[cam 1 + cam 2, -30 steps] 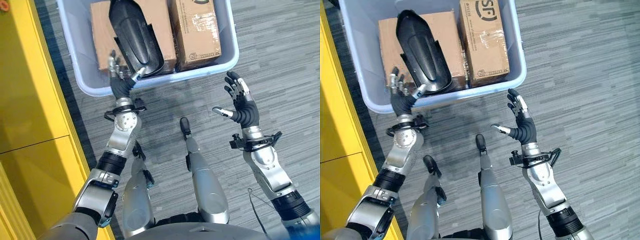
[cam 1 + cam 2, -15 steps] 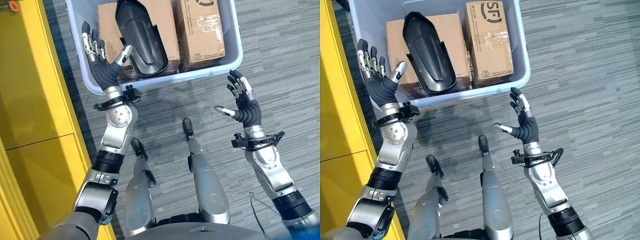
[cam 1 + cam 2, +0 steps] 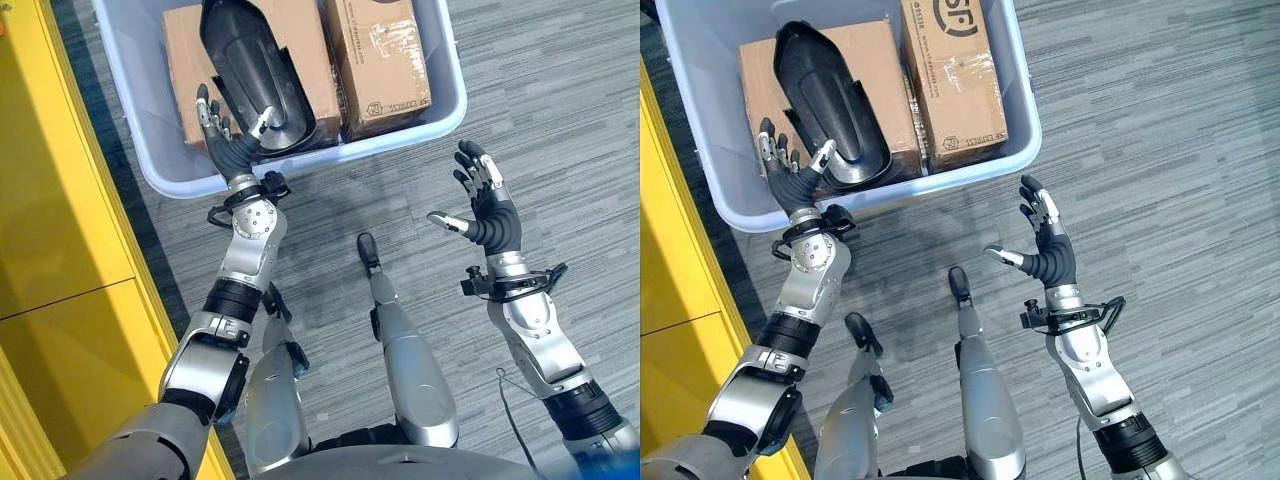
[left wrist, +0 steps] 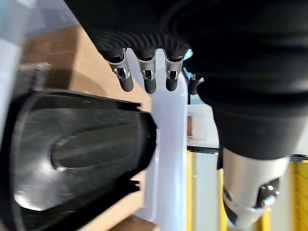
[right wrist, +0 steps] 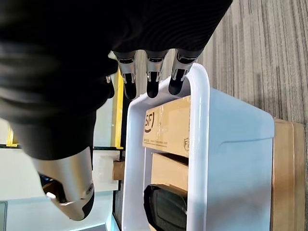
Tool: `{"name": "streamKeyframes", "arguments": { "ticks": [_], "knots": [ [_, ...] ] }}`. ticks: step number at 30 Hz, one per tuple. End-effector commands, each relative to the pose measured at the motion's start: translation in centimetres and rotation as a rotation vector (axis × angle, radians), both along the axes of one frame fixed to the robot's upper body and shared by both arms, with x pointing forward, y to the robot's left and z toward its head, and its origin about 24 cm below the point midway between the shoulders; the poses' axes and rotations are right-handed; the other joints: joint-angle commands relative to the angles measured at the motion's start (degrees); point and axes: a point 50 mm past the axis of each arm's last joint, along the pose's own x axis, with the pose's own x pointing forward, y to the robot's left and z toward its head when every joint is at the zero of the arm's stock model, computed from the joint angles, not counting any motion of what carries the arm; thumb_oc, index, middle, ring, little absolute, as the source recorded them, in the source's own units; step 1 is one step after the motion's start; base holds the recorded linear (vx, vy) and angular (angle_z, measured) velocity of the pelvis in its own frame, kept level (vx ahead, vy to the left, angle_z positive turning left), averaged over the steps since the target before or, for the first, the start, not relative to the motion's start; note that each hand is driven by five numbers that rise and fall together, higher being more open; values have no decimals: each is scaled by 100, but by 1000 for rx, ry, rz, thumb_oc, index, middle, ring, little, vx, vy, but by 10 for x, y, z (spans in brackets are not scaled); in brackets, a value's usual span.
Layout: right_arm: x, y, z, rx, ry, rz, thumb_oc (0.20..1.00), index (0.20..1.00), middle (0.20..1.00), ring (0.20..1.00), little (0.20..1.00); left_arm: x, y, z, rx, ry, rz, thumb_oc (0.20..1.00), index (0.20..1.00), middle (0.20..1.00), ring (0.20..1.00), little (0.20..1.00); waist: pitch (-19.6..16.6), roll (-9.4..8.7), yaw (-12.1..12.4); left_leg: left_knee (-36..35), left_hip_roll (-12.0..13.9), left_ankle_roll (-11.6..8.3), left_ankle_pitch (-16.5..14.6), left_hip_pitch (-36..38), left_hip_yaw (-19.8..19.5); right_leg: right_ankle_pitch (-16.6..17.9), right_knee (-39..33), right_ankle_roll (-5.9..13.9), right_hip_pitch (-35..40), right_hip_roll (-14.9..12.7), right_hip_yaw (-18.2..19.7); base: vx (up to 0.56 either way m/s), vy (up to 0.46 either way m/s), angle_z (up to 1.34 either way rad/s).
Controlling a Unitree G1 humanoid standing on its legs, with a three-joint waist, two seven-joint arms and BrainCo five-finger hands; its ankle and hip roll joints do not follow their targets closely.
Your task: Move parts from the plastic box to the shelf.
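- The black part (image 3: pixel 253 75) lies in the plastic box (image 3: pixel 440 45), atop the cardboard boxes (image 3: pixel 375 55), toward its near left corner.
- The left hand (image 3: pixel 232 145), fingers spread, hovers at the part's near end, over the box's near rim.
- The right hand (image 3: pixel 484 212) is open above the floor, well apart.

Grey carpet (image 3: pixel 560 110) in narrow plank-like strips of light and darker grey covers the floor, its striping running slantwise across the head views. Along the robot's left side stands a bright yellow cabinet (image 3: pixel 50 250), its flat front split by a thin dark seam into panels, its edge meeting the carpet. Even light falls over the floor, with soft shadows.
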Motion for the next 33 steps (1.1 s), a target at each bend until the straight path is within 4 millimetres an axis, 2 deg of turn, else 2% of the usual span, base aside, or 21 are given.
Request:
{"name": "streamKeyframes", "arguments": {
  "ticks": [1,11,15,30,31,32,33],
  "knots": [
    [-6,-2,6,22,-47,7,1000,1000,1000,1000,1000,7,22,13,-14,-23,84,1000,1000,1000,1000,1000,-222,-249,52,147,417,-324,-211,598,-270,-279,499,492,7,-395,-258,0,0,0],
    [-9,-1,3,17,-30,36,1000,1000,1000,1000,1000,19,41,-1,-56,100,142,1000,1000,1000,1000,1000,-241,-285,-16,153,419,-340,-211,570,-262,-299,546,485,-75,-351,-241,0,0,0],
    [-10,-2,3,14,-26,41,1000,1000,1000,1000,1000,22,43,-2,-79,120,139,1000,1000,1000,1000,1000,-233,-278,-36,161,416,-343,-221,553,-272,-300,553,487,-111,-345,-234,0,0,0],
    [-13,-2,1,12,-10,71,1000,1000,1000,1000,1000,37,50,8,-32,197,136,1000,1000,1000,1000,1000,-248,-271,-142,210,425,-364,-243,504,-234,-305,607,496,-236,-290,-179,8,3,-1],
    [-13,-3,0,13,-5,75,1000,1000,1000,1000,1000,38,51,6,-24,217,138,1000,1000,1000,1000,1000,-274,-236,-151,189,421,-387,-363,562,-263,-427,608,534,-185,-292,-194,0,0,0],
    [-13,-3,1,10,-8,76,1000,1000,1000,1000,1000,39,52,6,-32,224,138,1000,1000,1000,1000,1000,-249,-269,-163,215,422,-365,-244,492,-228,-308,612,499,-251,-282,-168,84,46,-2],
    [-13,-3,0,11,-7,75,1000,1000,1000,1000,1000,39,52,5,-31,225,137,1000,1000,1000,1000,1000,-272,-234,-157,188,420,-387,-363,558,-262,-427,611,535,-192,-289,-187,-74,-38,-2]
  ]
}}
